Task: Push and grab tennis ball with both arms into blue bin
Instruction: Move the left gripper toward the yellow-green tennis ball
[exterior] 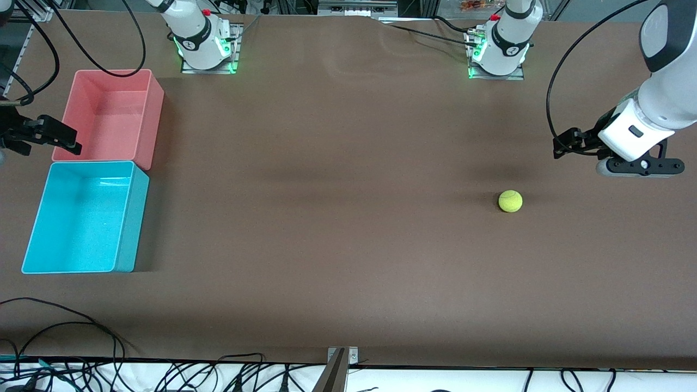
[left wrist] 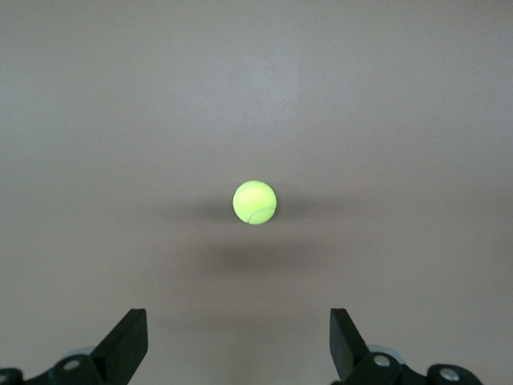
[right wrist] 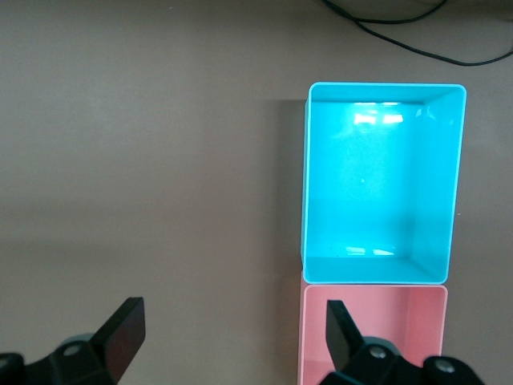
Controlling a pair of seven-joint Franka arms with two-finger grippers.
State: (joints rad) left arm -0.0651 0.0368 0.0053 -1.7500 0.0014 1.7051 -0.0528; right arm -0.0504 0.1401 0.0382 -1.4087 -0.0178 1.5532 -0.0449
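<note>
None of the work appears done yet, judging by how things lie: the small fuzzy yellow-green tennis ball (exterior: 510, 201) sits alone on the bare brown matte tabletop (exterior: 337, 163) toward the left arm's end, touched by nothing, and well apart from the bright cyan-blue rectangular plastic bin (exterior: 81, 218), which stands empty at the right arm's end; just beside that bin, wall to wall and farther from the front camera, stands an equally empty salmon-pink rectangular plastic tub (exterior: 111, 114). The left gripper (exterior: 572, 142), black and two-fingered on its white arm, hangs above the table near the ball, toward the left arm's edge; its fingers (left wrist: 128, 341) stand wide apart with nothing between them, and the left wrist view shows the ball (left wrist: 255, 201) centred ahead of them; the right gripper (exterior: 52, 136) hovers at the pink tub's outer edge, its fingers (right wrist: 124, 333) likewise spread and empty, with the blue bin (right wrist: 377, 184) and pink tub (right wrist: 373, 329) below it in the right wrist view. What is left, then, is everything: the left arm probably has to push the ball across the table toward the right arm; the right arm must then grab it and drop it into the blue bin rather than the pink one.
</note>
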